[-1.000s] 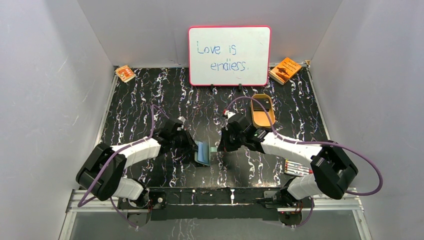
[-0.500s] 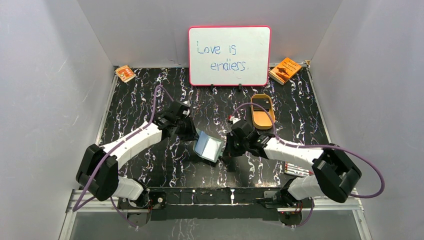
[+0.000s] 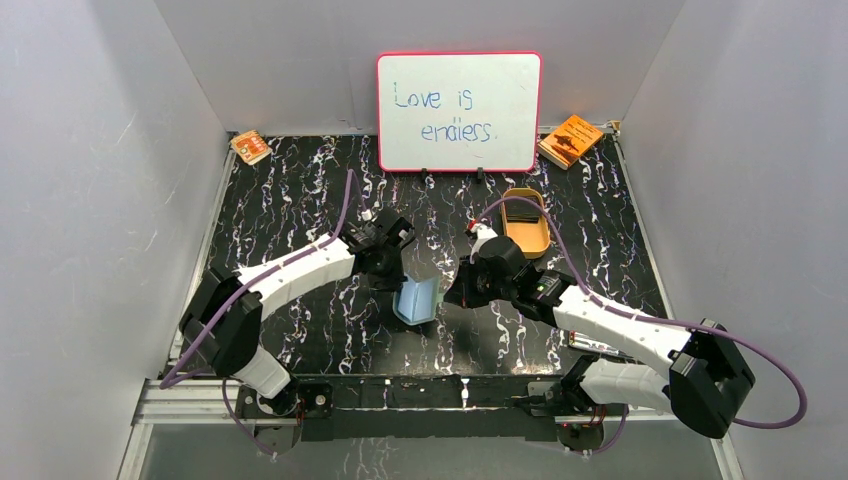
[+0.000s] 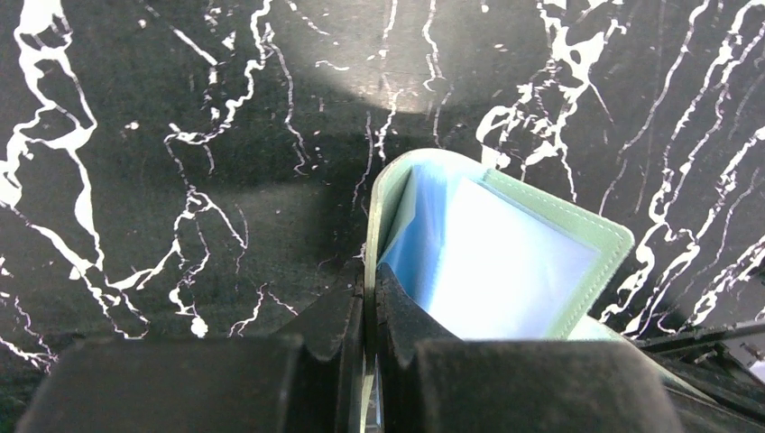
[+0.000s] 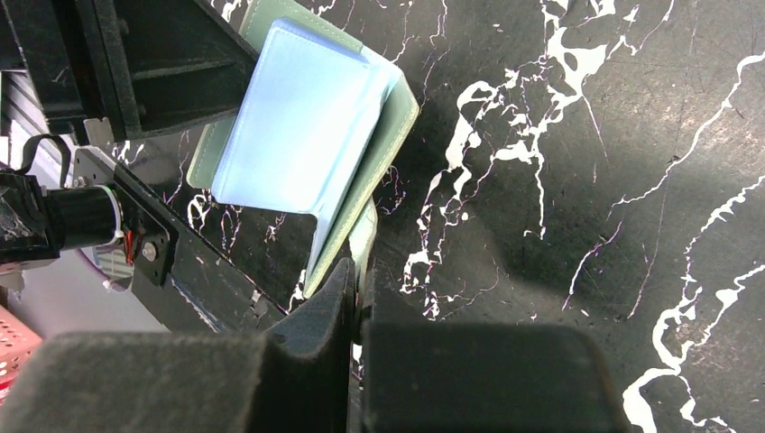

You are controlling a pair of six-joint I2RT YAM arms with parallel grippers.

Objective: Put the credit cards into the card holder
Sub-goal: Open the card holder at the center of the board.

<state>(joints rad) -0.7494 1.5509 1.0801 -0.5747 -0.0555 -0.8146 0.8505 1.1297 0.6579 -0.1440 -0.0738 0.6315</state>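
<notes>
Holding the flat grey-green card holder (image 3: 418,300) between them at the middle of the black, white-veined marble table (image 3: 300,180), the two arms look to be on the opening step. The left jaws are pinched shut on the edge of one cover and the right jaws are closed on the small strap that sticks out from the holder, so the pale blue lining gapes upward. Whether its lower edge touches the table I cannot tell. No card shows inside it. The small dark credit cards (image 3: 521,210) lie in the tan oval tray (image 3: 528,250) behind the right arm (image 3: 600,315), well apart from the holder. My guess is that one side must let go next, likely the left. One hand would later hold the sleeve steady while a card is fetched and its thin edge lined up with a pocket mouth. The pink-framed whiteboard (image 3: 459,110) at the back reads "Love is endless." in blue marker. The print on the orange booklets (image 3: 570,140) in the far corners is too small to read.
</notes>
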